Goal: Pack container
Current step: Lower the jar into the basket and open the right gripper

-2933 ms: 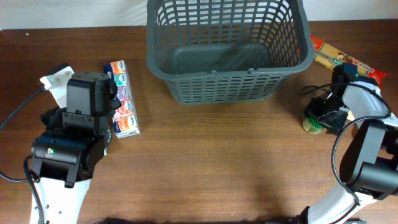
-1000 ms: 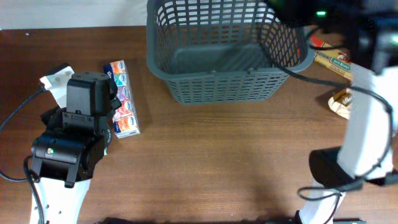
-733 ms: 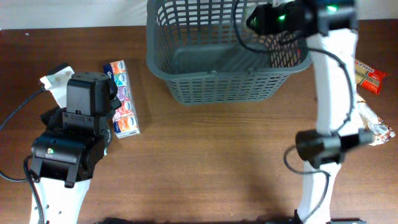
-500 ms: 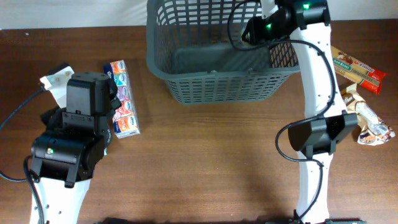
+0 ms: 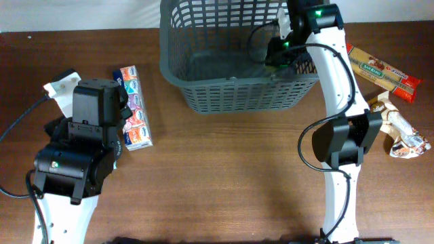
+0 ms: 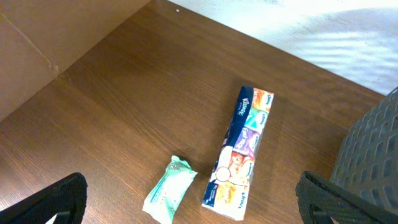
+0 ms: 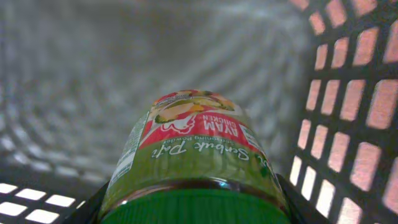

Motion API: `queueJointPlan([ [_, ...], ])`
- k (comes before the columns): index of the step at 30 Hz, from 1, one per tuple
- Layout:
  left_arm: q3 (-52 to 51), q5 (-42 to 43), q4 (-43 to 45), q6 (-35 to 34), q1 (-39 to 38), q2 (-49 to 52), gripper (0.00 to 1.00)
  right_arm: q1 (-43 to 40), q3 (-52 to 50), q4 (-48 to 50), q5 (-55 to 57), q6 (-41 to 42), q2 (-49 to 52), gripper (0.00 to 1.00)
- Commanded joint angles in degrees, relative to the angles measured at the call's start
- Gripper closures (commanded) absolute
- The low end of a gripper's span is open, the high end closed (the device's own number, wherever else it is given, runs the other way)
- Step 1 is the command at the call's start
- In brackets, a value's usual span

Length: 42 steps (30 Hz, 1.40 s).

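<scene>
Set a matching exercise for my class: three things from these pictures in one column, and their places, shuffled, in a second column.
Things
1. Green-lidded jar with a green label
2. Long multicoloured tissue multipack
3. Orange-and-red pasta packet

Places
A. On the brown wooden table, to the right of the dark grey slotted plastic basket
B. Inside the basket
C. On the table, to the left of the basket

Pairs: 1-B, 2-C, 3-A
</scene>
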Motion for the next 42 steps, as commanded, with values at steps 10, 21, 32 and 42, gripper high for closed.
queueJointPlan([
  [10, 0.66, 0.24, 0.11, 0.7, 0.37, -0.17, 0.01, -0.02, -8.26, 1.81, 1.55, -0.55, 0.0, 0.67],
  [21, 0.66, 0.24, 0.11, 0.7, 0.37, -0.17, 0.01, -0.04, -8.26, 2.03, 1.53, -0.57, 0.0, 0.31],
  [32, 0.66, 0.24, 0.11, 0.7, 0.37, -0.17, 0.01, -0.02, -8.26, 2.03, 1.49, -0.55, 0.0, 0.24],
  [42, 0.66, 0.24, 0.11, 0.7, 0.37, -0.17, 0.01, -0.02, 1.51, 1.14, -2.51, -0.07, -0.52, 0.2],
])
